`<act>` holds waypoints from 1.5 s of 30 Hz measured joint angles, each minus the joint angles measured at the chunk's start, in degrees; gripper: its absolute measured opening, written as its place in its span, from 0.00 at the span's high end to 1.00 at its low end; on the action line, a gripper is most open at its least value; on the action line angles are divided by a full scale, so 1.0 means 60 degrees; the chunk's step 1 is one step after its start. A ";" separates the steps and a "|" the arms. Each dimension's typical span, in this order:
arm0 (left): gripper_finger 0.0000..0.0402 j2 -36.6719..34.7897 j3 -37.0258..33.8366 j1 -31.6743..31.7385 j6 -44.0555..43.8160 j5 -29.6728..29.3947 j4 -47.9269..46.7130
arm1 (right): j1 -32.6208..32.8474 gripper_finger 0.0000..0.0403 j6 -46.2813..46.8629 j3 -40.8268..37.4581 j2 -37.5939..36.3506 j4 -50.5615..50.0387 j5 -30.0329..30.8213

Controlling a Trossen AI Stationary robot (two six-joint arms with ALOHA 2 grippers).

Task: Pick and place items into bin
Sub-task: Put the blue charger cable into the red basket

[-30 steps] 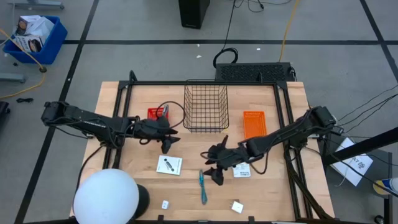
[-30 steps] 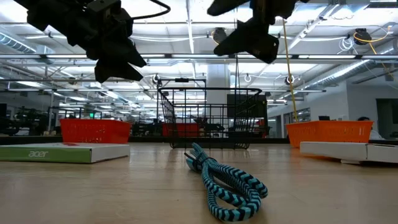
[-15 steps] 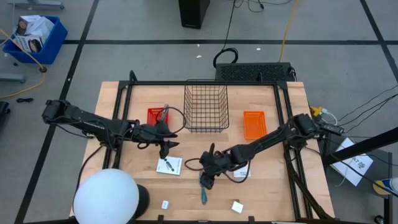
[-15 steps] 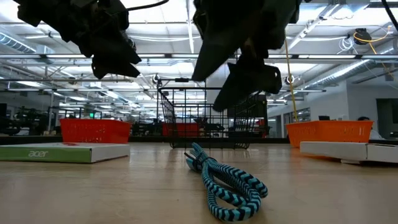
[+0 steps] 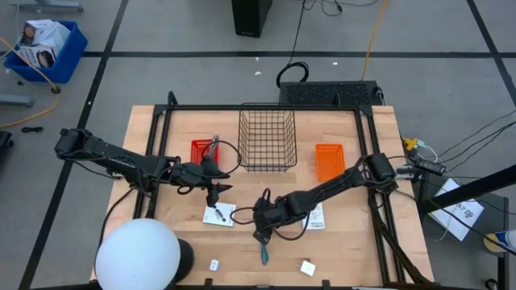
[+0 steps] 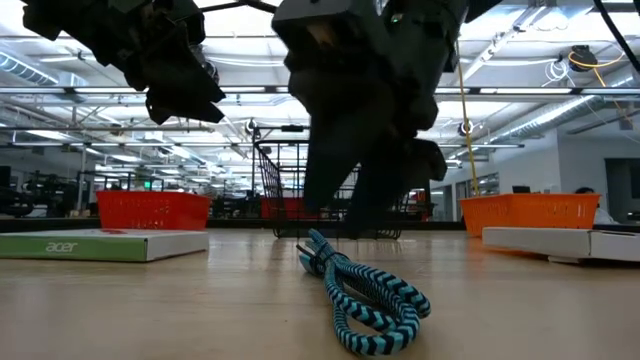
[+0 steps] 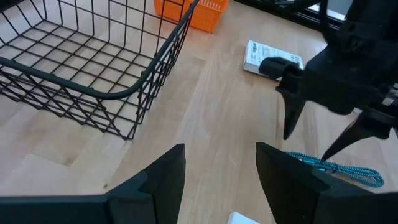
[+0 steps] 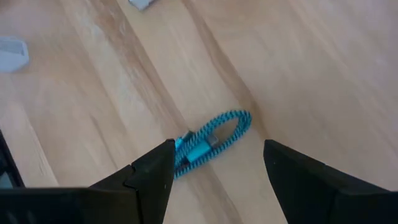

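Teal braided cable (image 8: 210, 142) lies coiled on my table (image 5: 355, 242); right gripper (image 8: 214, 168) hovers above, fingers spread, empty. Left gripper (image 7: 217, 168) open, empty, near wire basket (image 7: 93, 68).

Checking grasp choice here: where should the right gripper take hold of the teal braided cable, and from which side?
Grip the teal braided cable across its bunched middle, coming straight down from above. It lies flat, folded into a narrow bundle, and the open right gripper already straddles it.
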 joint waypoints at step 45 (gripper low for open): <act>0.50 -0.0004 -0.0011 -0.0299 0.0171 -0.0076 0.0069 | 0.0052 0.99 -0.1924 -0.0029 -0.0549 0.0403 0.1126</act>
